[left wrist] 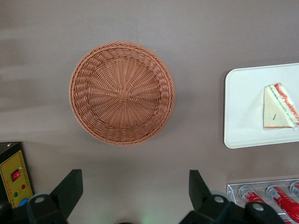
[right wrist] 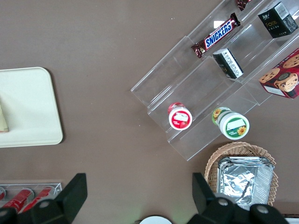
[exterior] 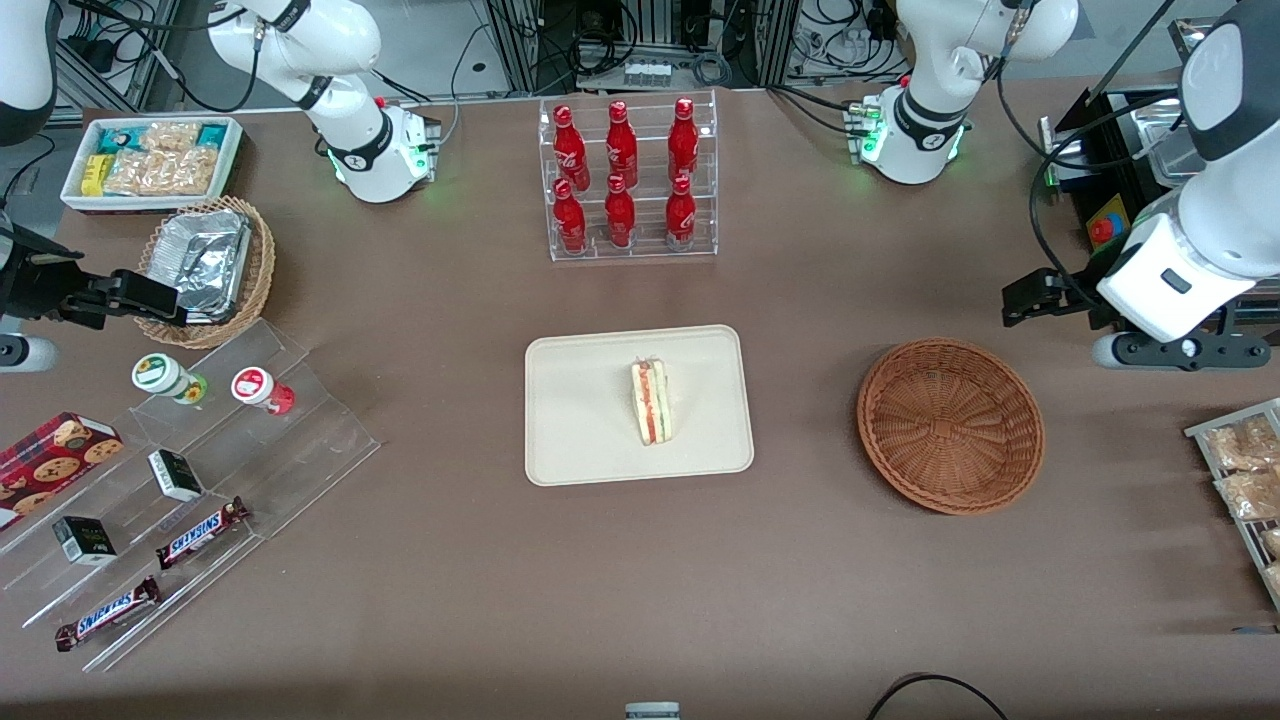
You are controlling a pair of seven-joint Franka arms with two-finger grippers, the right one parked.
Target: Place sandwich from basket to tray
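The sandwich (exterior: 652,402) (left wrist: 279,106), a white-bread wedge with red, orange and green layers, lies on the cream tray (exterior: 580,410) (left wrist: 243,107) at the table's middle. Beside the tray, toward the working arm's end, sits the round reddish-brown woven basket (exterior: 950,425) (left wrist: 122,92) with nothing in it. My gripper (exterior: 1020,300) (left wrist: 134,189) hangs above the table, a little farther from the front camera than the basket and apart from it. It is open, with only bare table showing between its black fingers (left wrist: 70,186).
A clear rack of red bottles (exterior: 628,178) stands farther from the front camera than the tray. Toward the parked arm's end are a stepped clear shelf (exterior: 300,440) with snacks, a pale basket of foil containers (exterior: 205,265) and a white tub (exterior: 150,160). Snack packets (exterior: 1245,480) lie at the working arm's end.
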